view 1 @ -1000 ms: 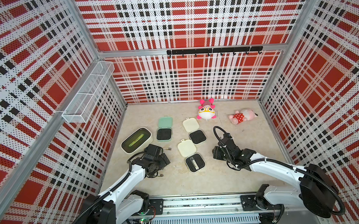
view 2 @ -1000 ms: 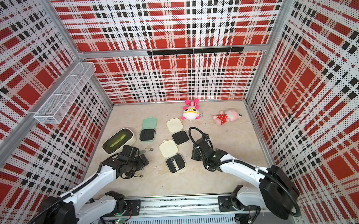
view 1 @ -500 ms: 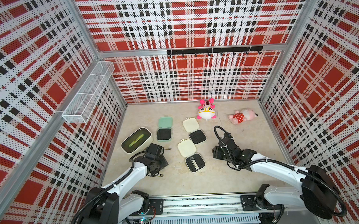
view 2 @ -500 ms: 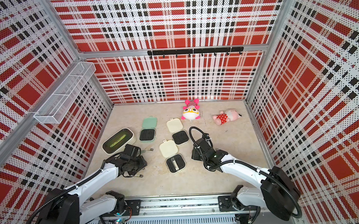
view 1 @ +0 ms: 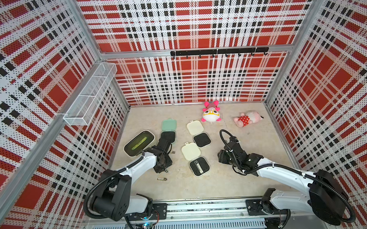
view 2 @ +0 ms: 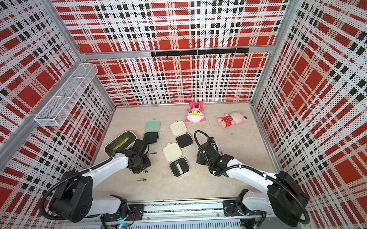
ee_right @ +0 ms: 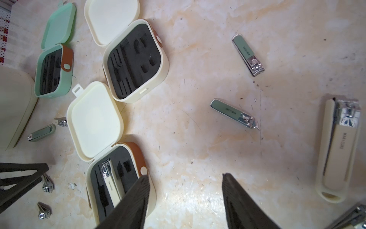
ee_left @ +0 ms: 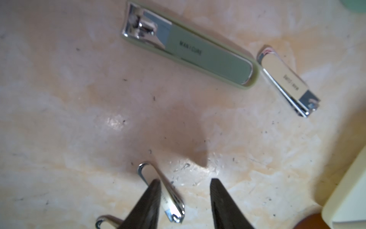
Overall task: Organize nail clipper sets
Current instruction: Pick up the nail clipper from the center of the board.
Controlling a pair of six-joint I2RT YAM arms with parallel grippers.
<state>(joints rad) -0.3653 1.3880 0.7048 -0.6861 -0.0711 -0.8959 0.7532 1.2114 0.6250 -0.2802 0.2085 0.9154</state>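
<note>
**Change noted.** The left gripper (ee_left: 184, 190) was fully spread a second ago and has since narrowed to roughly half that. It is still over the floor (view 1: 181, 188), at the near left and just near of the cream bin (view 1: 139, 142), but has clearly moved and swung round. In the left wrist view the jaws are not yet together. A small silver clipper (ee_left: 168, 198) lies against one finger (ee_left: 146, 206), and a clear gap remains to the other finger (ee_left: 223, 206). Nothing is clamped yet, so the closing looks unfinished.

**Right side.** The right gripper (ee_right: 184, 198) has hardly moved. Its jaws stand apart over bare floor at the near right, with nothing between them.

**Task items.**
- All three cases lie open mid-floor.
- The mint case (view 1: 168, 131) at the far left and the far cream case (view 1: 201, 135) show empty inserts.
- The near cream case (view 1: 195, 160) holds one seated clipper (view 1: 199, 166).
- A green-handled clipper (ee_left: 188, 47) lies loose on the left, with a short silver clipper (ee_left: 287, 81) just beside its end.
- At least three more clippers lie scattered on the right.

**Assessment.** A pick has begun but is not secured. The clipper sits off-centre and askew between the jaws, so it may pivot or slip as they finish closing. Most of the sorting remains to be done.
</note>
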